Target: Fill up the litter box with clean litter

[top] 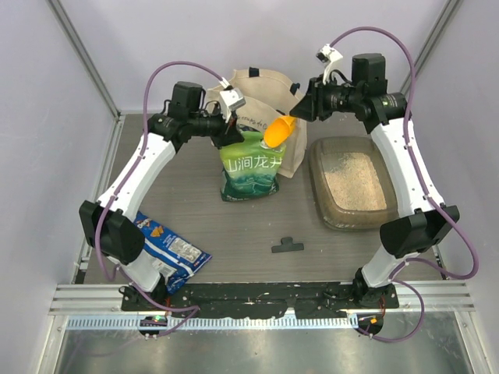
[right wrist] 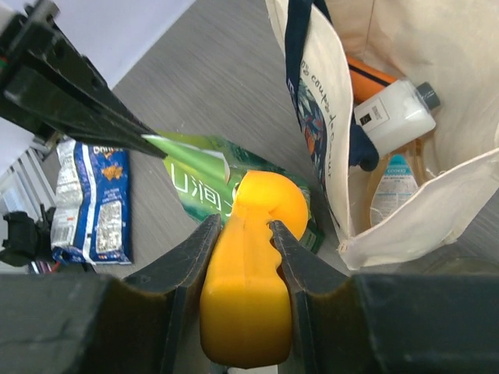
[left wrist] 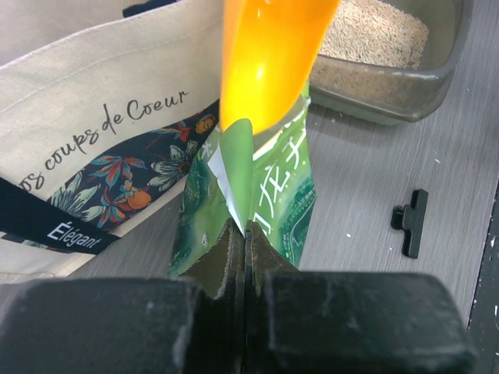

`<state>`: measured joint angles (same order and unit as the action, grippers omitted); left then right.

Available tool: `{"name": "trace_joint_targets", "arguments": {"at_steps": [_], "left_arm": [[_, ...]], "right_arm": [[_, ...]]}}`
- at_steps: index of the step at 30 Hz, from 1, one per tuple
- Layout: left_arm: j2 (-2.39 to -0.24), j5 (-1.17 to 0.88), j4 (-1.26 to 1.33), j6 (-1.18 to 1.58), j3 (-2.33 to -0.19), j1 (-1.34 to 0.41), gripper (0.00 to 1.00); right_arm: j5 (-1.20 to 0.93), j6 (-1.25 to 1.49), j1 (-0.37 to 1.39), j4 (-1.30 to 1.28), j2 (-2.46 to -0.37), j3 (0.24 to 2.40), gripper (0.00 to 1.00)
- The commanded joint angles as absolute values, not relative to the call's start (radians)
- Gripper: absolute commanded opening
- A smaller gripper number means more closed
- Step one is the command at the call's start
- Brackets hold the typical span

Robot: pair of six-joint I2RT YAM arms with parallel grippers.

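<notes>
The litter box lies at the right with pale beige litter in it; it also shows in the left wrist view with the litter. A green-and-white pouch stands in front of the tote bag. My left gripper is shut on the pouch's top corner, jaws pinched together. My right gripper is shut on the handle of an orange scoop, whose bowl sits at the pouch's top. The scoop looks empty.
A cream canvas tote bag stands behind the pouch, with bottles inside. A blue snack bag lies front left. A black clip lies on the table in front of the pouch. Walls close the back and sides.
</notes>
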<state>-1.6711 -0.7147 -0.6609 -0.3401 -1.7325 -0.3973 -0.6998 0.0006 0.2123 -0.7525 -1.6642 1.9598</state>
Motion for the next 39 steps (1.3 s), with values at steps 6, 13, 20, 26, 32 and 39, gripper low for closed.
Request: {"name": "trace_joint_targets", "arguments": {"at_steps": [6,13,20,26,32,39], "left_arm": [[-1.617,-0.727,-0.561,-0.242,-1.75,-0.4,0.0],[-1.591,-0.738,-0.528,-0.177,-1.743,-0.402,0.0],[-1.488,-0.752,-0.476,-0.103,-1.599,-0.42,0.0],[-1.463,-0.762,-0.456,-0.075,-1.552,-0.452,0.0],[-1.437,-0.738,-0.304,0.113,-1.528,-0.459,0.0],[-1.387,-0.7,-0.18,0.157,-1.444,-0.463,0.0]], "right_arm": [[-0.594,-0.195,0.284,-0.862,-1.66,1.999,0.01],[-0.491,-0.261,0.34,-0.963,-1.674,2.011,0.01],[-0.109,-0.034,0.426,-0.816,-1.598,1.833,0.01],[0.019,0.146,0.457,-0.697,-1.556,1.766,0.01],[0.106,0.21,0.488,-0.568,-1.525,1.668,0.01],[0.08,0.048,0.488,-0.617,-1.604,1.675,0.01]]}}
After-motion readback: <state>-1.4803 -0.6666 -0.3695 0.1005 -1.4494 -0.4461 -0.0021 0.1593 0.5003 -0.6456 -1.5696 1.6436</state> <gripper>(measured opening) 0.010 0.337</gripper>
